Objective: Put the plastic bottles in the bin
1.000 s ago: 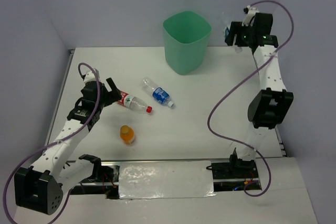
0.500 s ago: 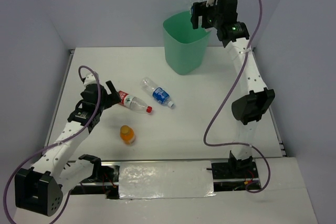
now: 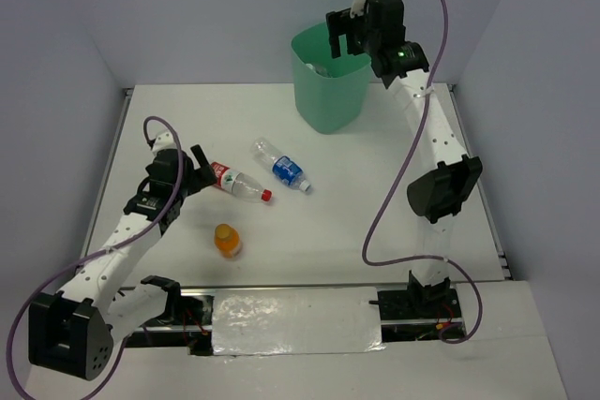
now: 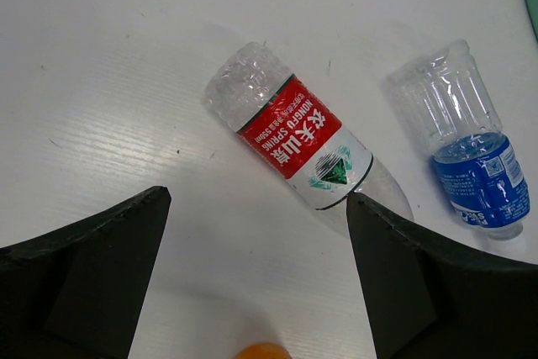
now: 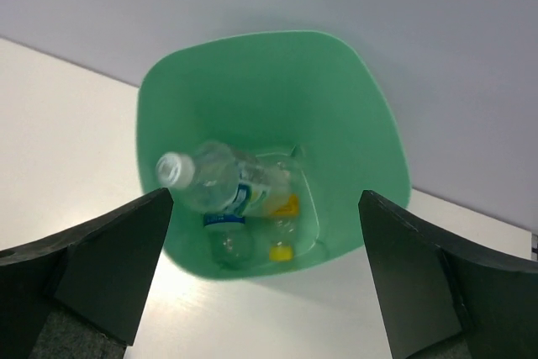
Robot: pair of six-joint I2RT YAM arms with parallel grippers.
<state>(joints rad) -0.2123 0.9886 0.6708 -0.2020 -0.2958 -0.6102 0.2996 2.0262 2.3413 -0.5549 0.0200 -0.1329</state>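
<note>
Bottles first: three are on the table, two on their sides and one upright, left of centre and well apart from the bin (image 3: 328,100), which stands at 12 o'clock by the far edge. The red-label bottle (image 3: 236,183) points its cap toward 4 o'clock. The blue-label bottle (image 3: 283,168) lies near it at 3 o'clock, not touching, and the orange-capped bottle (image 3: 226,240) sits at its 6 o'clock. Your left gripper (image 3: 192,170) hangs wide open at the red-label bottle's base end and grips nothing. From the wrist view this reads as a lined-up approach for the next pick. Your right gripper (image 3: 342,30) is poised high over the bin's mouth with its jaws spread and empty, which looks like a drop posture clear of the rim. Bin contents, seen from the right wrist: a clear bottle (image 5: 223,182) with a blue label leans with its cap toward 9 o'clock, a second clear one shows beneath it, and a yellow cap (image 5: 277,251) sits at the bottom. You cannot tell the exact count. Judgement: task roughly half done.
</note>
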